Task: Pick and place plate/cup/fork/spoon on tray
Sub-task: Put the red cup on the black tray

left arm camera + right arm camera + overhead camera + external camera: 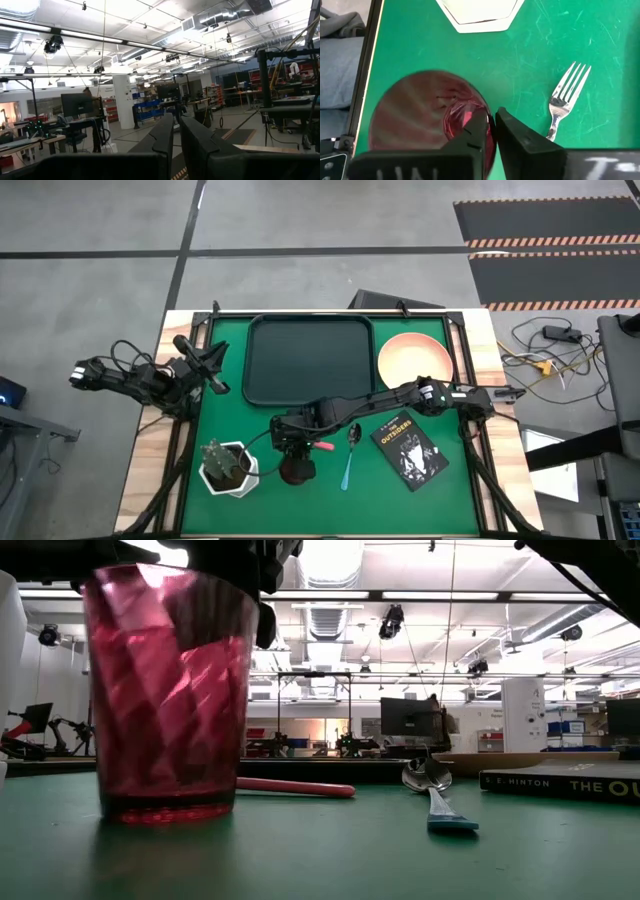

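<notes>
The dark red cup (297,470) stands upright on the green mat near the front and fills the left of the low view (165,690). My right gripper (296,446) reaches in from the right and is shut on it from above (491,131). The fork (322,446), with a pink handle, and the spoon (349,456), with a blue handle, lie flat on the mat just right of the cup. The peach plate (415,360) rests on the mat right of the black tray (308,360). My left gripper (212,363) waits at the table's left edge, shut and off the table. My right gripper holds the cup by its rim (490,116), on the side toward the fork. One finger (476,131) is inside the cup and the other (515,135) is outside. The fingers point down from above. The cup stands upright with its base (160,810) on the mat.
A white pot with a green plant (228,468) stands close to the left of the cup. A black book (410,445) lies right of the spoon. The tray's inside holds nothing, and the fork lies between the tray and the cup.
</notes>
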Controlling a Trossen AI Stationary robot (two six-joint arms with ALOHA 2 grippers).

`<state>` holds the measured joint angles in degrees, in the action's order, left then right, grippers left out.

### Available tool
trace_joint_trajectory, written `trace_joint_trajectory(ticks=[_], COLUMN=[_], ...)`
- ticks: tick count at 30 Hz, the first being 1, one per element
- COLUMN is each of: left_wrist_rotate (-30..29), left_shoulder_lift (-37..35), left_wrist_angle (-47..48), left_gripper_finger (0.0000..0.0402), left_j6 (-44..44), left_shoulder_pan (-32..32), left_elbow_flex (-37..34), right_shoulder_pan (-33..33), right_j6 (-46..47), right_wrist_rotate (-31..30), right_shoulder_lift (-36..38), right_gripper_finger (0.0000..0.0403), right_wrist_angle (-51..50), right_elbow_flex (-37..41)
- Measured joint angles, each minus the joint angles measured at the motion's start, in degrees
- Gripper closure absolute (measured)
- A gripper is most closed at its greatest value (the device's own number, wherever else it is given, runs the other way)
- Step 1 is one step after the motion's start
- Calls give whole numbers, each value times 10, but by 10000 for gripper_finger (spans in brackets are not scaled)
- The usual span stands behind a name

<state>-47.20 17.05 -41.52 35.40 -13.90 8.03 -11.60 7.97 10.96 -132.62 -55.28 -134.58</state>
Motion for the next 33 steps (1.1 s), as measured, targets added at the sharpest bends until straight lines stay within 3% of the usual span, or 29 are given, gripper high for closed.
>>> trace_joint_trajectory(ticks=[7,18,27,33], left_wrist_rotate=[0,0,0,0], left_shoulder_lift=[0,0,0,-1], left_wrist_angle=[0,0,0,0], left_gripper_finger=[386,386,386,386], left_j6=[0,0,0,0], left_shoulder_pan=[0,0,0,0], left_elbow_flex=[0,0,0,0], right_shoulder_pan=[6,43,102,172], right_j6=[3,15,10,-2], right_wrist_rotate=[1,71,70,35], right_shoulder_lift=[0,21,87,95], right_gripper_finger=[393,394,394,394], right_wrist_angle=[-1,-27,-53,-69], right_elbow_flex=[0,0,-3,-2])
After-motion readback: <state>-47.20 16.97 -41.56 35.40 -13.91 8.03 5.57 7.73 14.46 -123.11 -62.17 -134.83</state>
